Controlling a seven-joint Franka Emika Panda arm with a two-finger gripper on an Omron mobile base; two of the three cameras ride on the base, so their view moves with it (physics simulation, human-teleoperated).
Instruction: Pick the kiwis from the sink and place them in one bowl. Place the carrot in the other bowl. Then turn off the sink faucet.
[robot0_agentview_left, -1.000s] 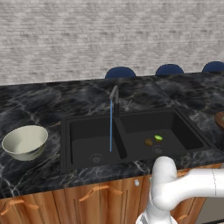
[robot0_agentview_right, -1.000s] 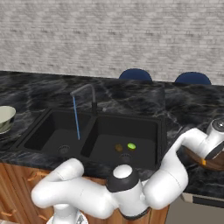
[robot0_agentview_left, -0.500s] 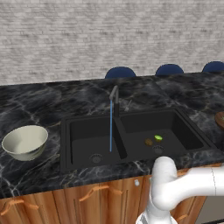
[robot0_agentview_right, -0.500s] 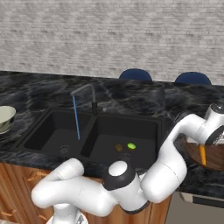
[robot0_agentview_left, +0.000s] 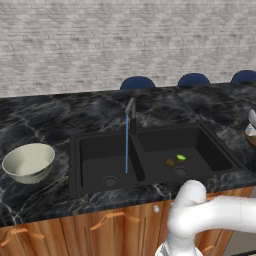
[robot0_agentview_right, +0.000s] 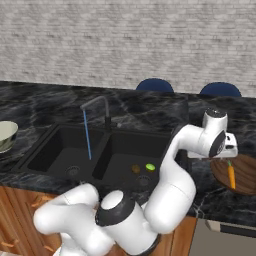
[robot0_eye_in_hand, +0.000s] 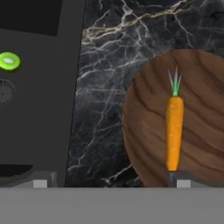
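Carrot in the wooden bowl, fingers spread wide

The gripper (robot0_agentview_right: 231, 156) hangs released above one orange, green-topped carrot (robot0_eye_in_hand: 174, 131) lying in the brown bowl (robot0_eye_in_hand: 144, 131). Two kiwis (robot0_agentview_left: 181, 158), one green, one brown, sit in the sink (robot0_agentview_left: 100, 145); the faucet (robot0_agentview_left: 130, 112) runs; one off-white bowl (robot0_agentview_left: 29, 162) stands left. No writing shows.

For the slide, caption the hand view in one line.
Carrot lying in the brown bowl on black marble, with a green kiwi in the sink beside it.
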